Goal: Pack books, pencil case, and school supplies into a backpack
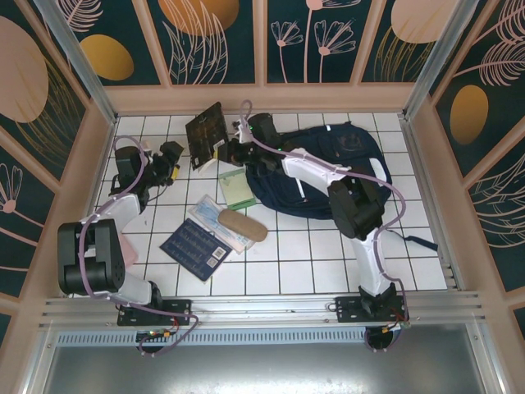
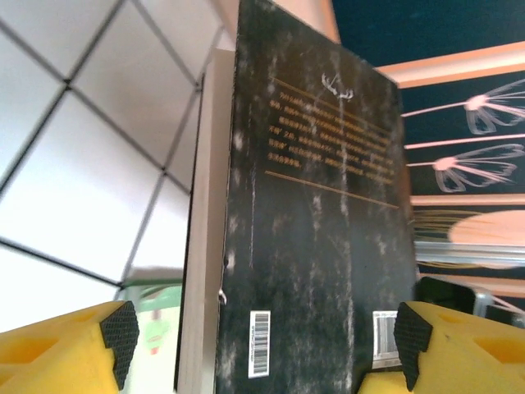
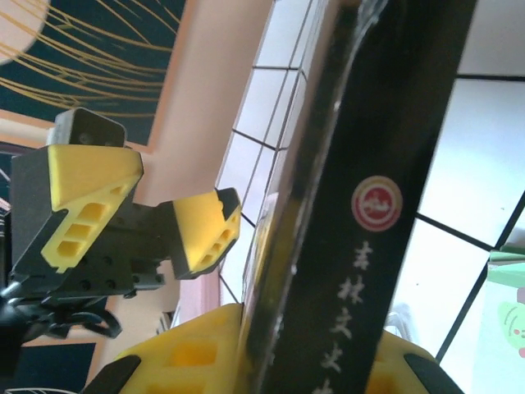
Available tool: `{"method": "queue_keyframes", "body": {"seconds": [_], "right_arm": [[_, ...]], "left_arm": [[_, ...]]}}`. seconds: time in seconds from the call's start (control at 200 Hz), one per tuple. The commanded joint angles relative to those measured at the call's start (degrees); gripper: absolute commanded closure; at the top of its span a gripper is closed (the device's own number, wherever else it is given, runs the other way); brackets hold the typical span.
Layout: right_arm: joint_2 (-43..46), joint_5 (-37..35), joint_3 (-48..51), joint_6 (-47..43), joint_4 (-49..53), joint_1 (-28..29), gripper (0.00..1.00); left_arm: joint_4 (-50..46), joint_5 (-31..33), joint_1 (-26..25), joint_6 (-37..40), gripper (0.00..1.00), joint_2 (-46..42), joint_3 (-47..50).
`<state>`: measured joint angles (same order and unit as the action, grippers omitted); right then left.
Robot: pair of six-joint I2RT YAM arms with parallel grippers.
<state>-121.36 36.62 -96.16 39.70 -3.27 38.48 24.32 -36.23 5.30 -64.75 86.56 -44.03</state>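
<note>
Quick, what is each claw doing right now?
Left gripper: open, holding nothing.
Right gripper: closed on the thin black book with gold pattern.

White-tiled tbl (image 1: 312, 256): backpack (image 1: 353, 144), navy bk (image 1: 194, 246), green box (image 1: 238, 189), clear pkt (image 1: 208, 215).

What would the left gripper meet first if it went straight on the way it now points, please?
Most likely the black book with gold print, held by the right gripper, straight ahead of the open left gripper; how far off is unclear.

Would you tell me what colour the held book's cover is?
Black with gold print; the book shows best in the left wrist view.
</note>
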Motion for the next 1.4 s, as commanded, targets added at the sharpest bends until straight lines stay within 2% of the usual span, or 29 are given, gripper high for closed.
{"method": "queue_keyframes", "body": {"seconds": [0.0, 0.185, 0.31, 0.535, 0.73, 0.851, 0.876, 0.936, 1.016, 1.086, 1.321, 1.396], "right_arm": [[6.1, 4.47, 1.71, 2.34, -10.78, -0.43, 1.0], [7.29, 7.69, 2.2, 5.85, -15.31, -0.6, 1.0], [6.95, 9.42, 1.6, 7.68, -17.38, -0.36, 1.0], [7.06, 10.74, 2.4, 8.75, -18.6, -0.24, 1.0], [7.54, 10.71, 3.4, 7.39, -17.24, -0.49, 1.0], [8.31, 9.43, 4.27, 4.35, -12.96, -1.03, 0.98], [8.66, 8.49, 4.31, 3.2, -11.16, -1.16, 0.92], [9.55, 5.63, 4.58, -0.07, -5.59, -1.72, 0.73], [11.52, 0.71, 5.31, -4.61, 0.82, -2.68, 0.63], [13.5, -5.45, 6.3, -8.53, 6.7, -3.55, 0.58], [16.49, -31.56, 7.48, -20.31, 26.2, -5.52, 0.52], [16.11, -37.01, 7.51, -22.46, 29.96, -5.49, 0.52]], "left_arm": [[11.89, -5.59, -0.38, -6.09, 0.17, 2.64, 0.57], [14.39, -6.85, -2.69, -7.44, 0.18, 6.08, -1.27], [21.0, -7.58, -4.4, -11.68, 0.2, 7.73, -1.28], [36.41, -8.44, -4.51, -21.63, 0.36, 9.43, -0.49], [43.36, -8.01, -4.51, -26.91, 0.69, 10.66, -0.45], [42.63, -7.74, -4.5, -26.38, 0.96, 10.0, -0.47], [42.07, -7.71, -4.5, -26.06, 1.0, 9.79, -0.59], [39.92, -7.65, -4.51, -24.61, 1.0, 9.05, -0.83], [35.05, -7.55, -4.48, -20.96, 1.0, 7.68, -1.51], [30.8, -7.35, -4.51, -17.74, 1.0, 6.47, -2.0], [20.53, -7.43, -4.51, -9.93, 1.0, 3.8, -3.02], [19.42, -7.54, -4.5, -9.06, 1.0, 3.32, -2.75]]}}
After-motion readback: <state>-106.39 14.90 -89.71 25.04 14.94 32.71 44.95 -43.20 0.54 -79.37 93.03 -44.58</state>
